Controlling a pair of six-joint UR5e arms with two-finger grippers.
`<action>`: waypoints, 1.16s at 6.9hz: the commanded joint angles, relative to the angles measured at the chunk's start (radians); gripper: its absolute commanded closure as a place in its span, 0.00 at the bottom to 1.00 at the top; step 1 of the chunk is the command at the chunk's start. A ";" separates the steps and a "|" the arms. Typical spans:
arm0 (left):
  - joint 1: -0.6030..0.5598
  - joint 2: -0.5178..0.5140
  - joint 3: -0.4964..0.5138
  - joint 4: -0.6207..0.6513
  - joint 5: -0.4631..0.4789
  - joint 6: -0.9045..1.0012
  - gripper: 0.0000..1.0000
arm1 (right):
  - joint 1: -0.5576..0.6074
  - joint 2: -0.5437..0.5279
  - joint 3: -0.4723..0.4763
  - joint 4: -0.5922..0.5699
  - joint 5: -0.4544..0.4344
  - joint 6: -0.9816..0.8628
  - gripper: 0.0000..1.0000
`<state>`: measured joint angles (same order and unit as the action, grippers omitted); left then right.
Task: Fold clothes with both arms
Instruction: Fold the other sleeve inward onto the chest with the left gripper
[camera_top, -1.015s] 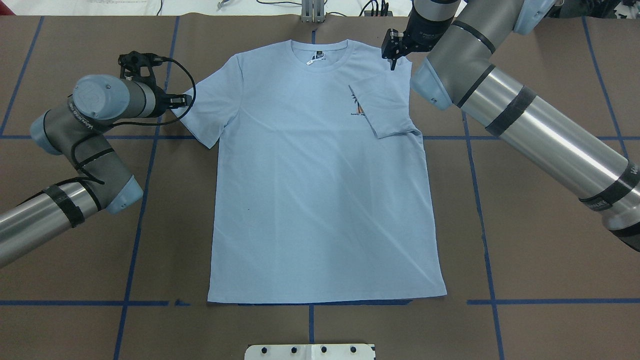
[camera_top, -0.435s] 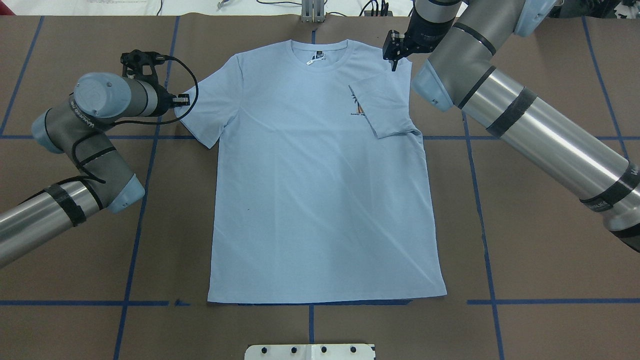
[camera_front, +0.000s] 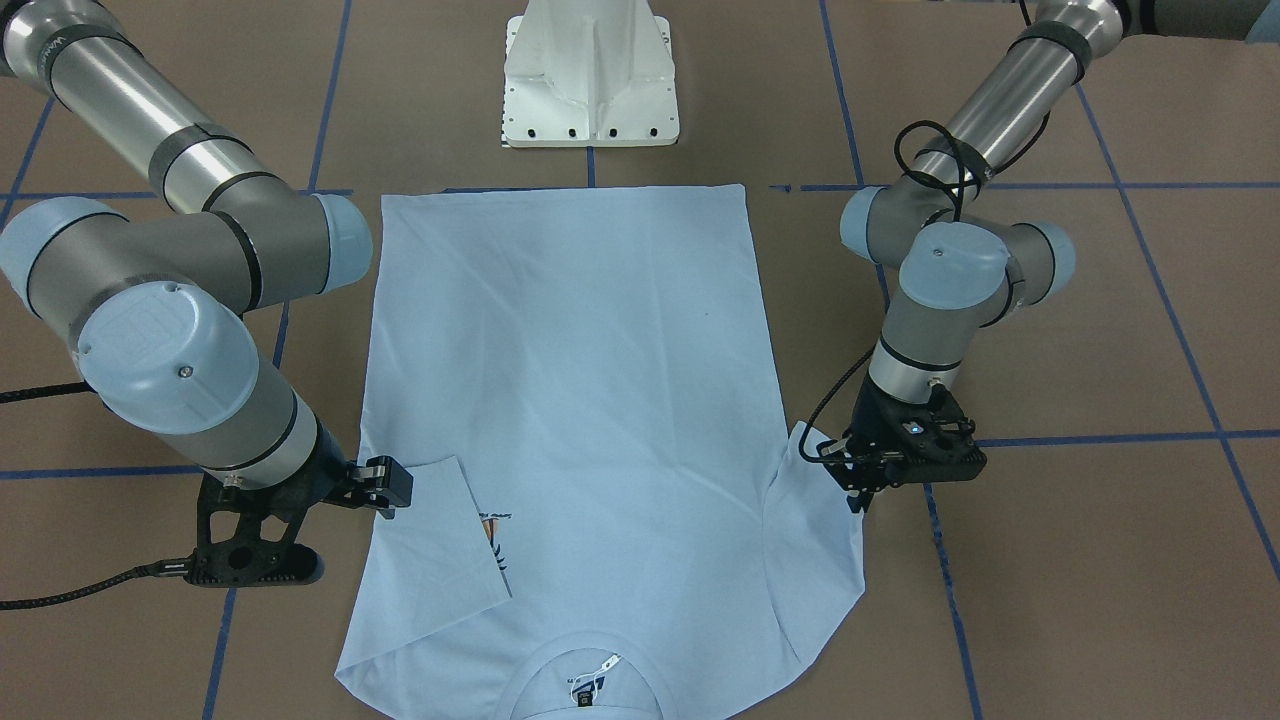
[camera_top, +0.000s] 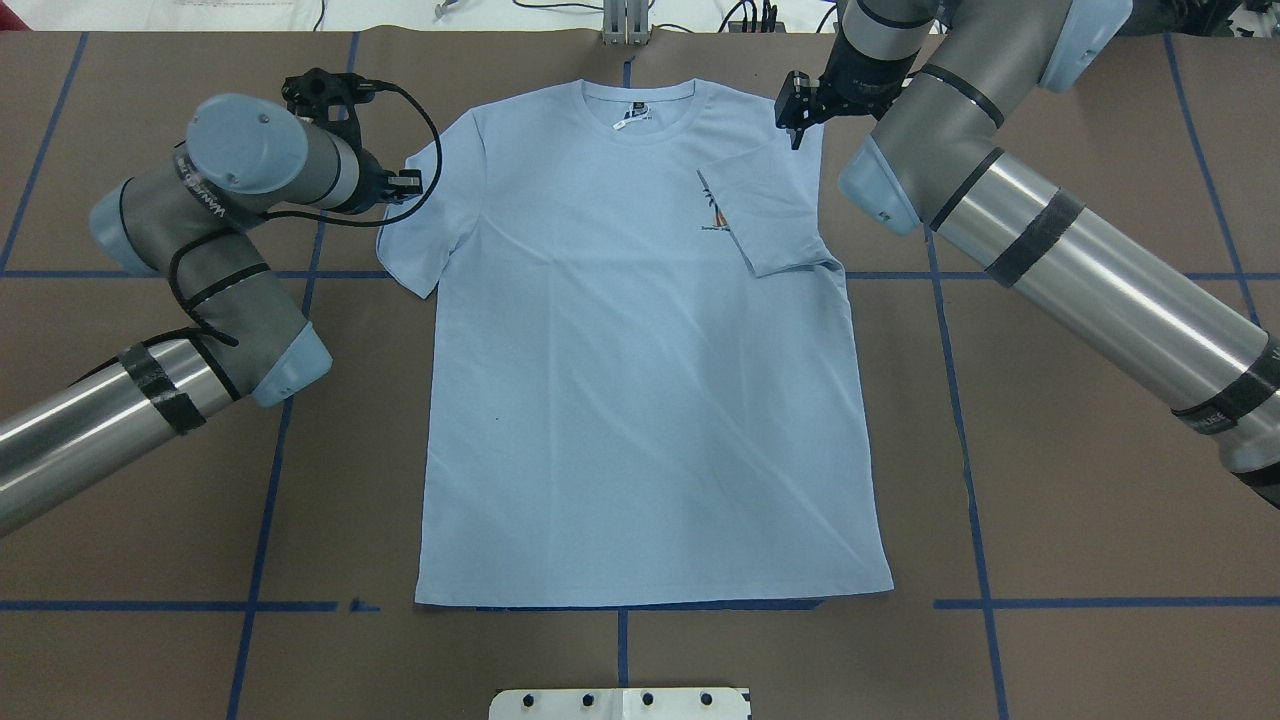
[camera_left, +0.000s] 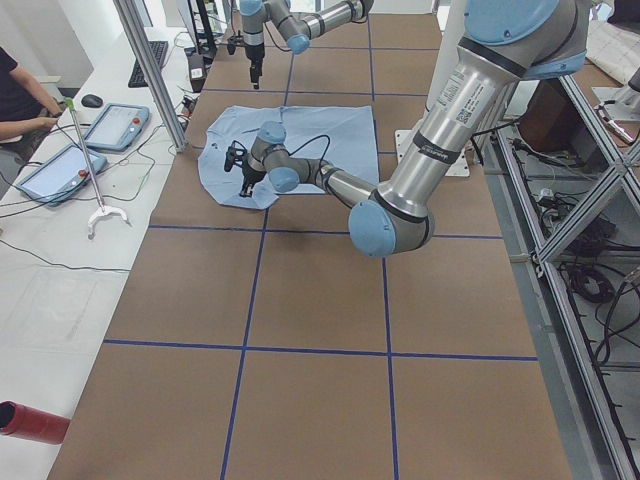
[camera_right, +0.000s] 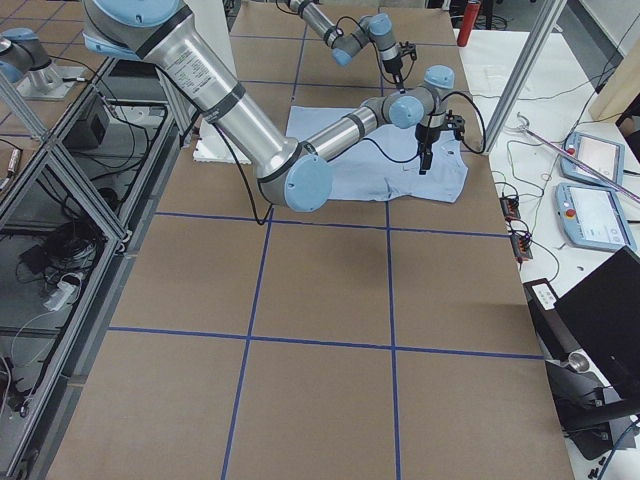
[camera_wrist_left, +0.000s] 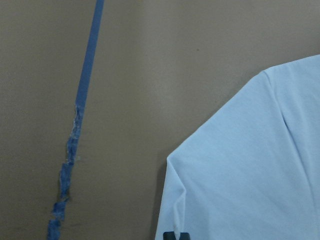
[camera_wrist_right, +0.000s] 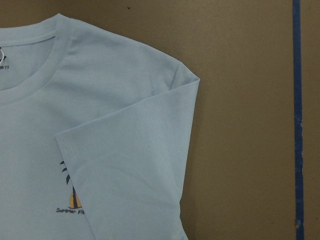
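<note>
T-shirt (camera_top: 640, 380) lies flat, front up, just beyond the white base (camera_top: 620, 703). Its long axis runs straight away from the base, hem nearest, collar farthest.

Right arm (camera_top: 1050, 250) reaches to the far shoulder. The sleeve (camera_top: 775, 215) there is already folded inward over the print (camera_wrist_right: 72, 200). Right gripper (camera_top: 797, 135) hangs over the shoulder seam; cannot tell whether it is apart or together.

Left gripper (camera_top: 408, 186) looks pinched on the other sleeve's edge (camera_top: 425, 230), probably to fold it in likewise.
</note>
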<state>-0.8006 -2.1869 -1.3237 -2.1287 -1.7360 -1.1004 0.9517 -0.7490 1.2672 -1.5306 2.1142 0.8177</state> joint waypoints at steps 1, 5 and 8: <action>0.009 -0.142 0.030 0.105 -0.003 -0.083 1.00 | -0.001 -0.003 0.007 0.004 0.003 0.001 0.00; 0.086 -0.410 0.386 0.014 0.042 -0.225 0.62 | 0.010 -0.070 0.020 0.090 0.006 -0.002 0.00; 0.092 -0.396 0.387 -0.053 0.062 -0.220 0.00 | 0.004 -0.069 0.018 0.092 0.006 0.001 0.00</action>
<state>-0.7085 -2.5832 -0.9307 -2.1695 -1.6777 -1.3194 0.9567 -0.8171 1.2858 -1.4409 2.1200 0.8182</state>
